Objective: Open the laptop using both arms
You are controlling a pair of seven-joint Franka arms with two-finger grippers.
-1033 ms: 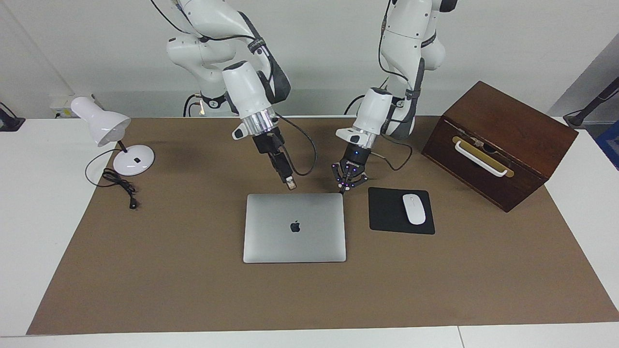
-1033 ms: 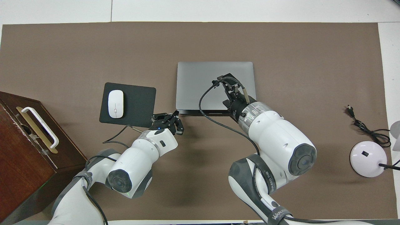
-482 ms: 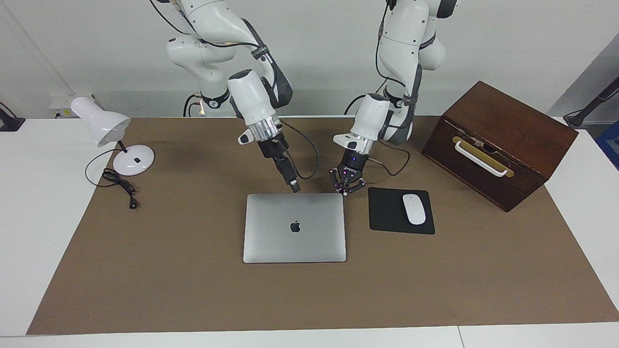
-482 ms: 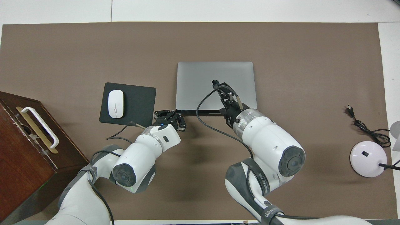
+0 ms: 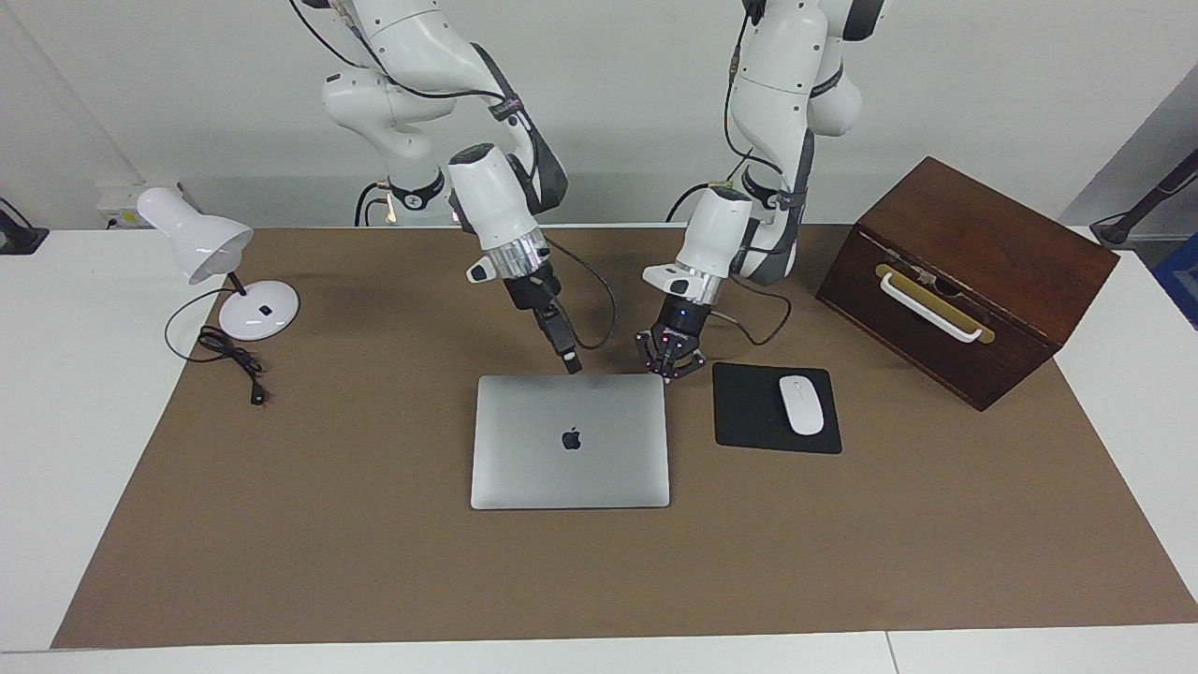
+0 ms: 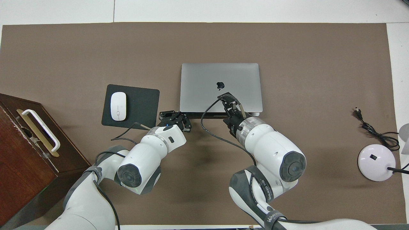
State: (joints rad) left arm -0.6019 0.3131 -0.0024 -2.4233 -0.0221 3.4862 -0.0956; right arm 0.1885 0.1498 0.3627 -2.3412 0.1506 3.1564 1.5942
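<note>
The silver-grey laptop (image 5: pixel 571 459) lies closed and flat on the brown mat, apple logo up; it also shows in the overhead view (image 6: pixel 204 76). My right gripper (image 5: pixel 570 363) is open and points steeply down, its tip just over the middle of the laptop's edge nearer the robots; it also shows from above (image 6: pixel 232 103). My left gripper (image 5: pixel 670 367) is shut and hangs low at the laptop's near corner toward the mouse pad, also seen from above (image 6: pixel 175 116). The right one does not touch the laptop; I cannot tell whether the left one does.
A black mouse pad (image 5: pixel 749 412) with a white mouse (image 5: pixel 801 404) lies beside the laptop toward the left arm's end. A brown wooden box (image 5: pixel 964 271) stands past it. A white desk lamp (image 5: pixel 220 257) and its cord (image 5: pixel 229 360) are at the right arm's end.
My right gripper drew back from over the lid toward the robots, uncovering the logo, and lowered toward the laptop's near edge. My left gripper shifted slightly toward the laptop's near corner.
</note>
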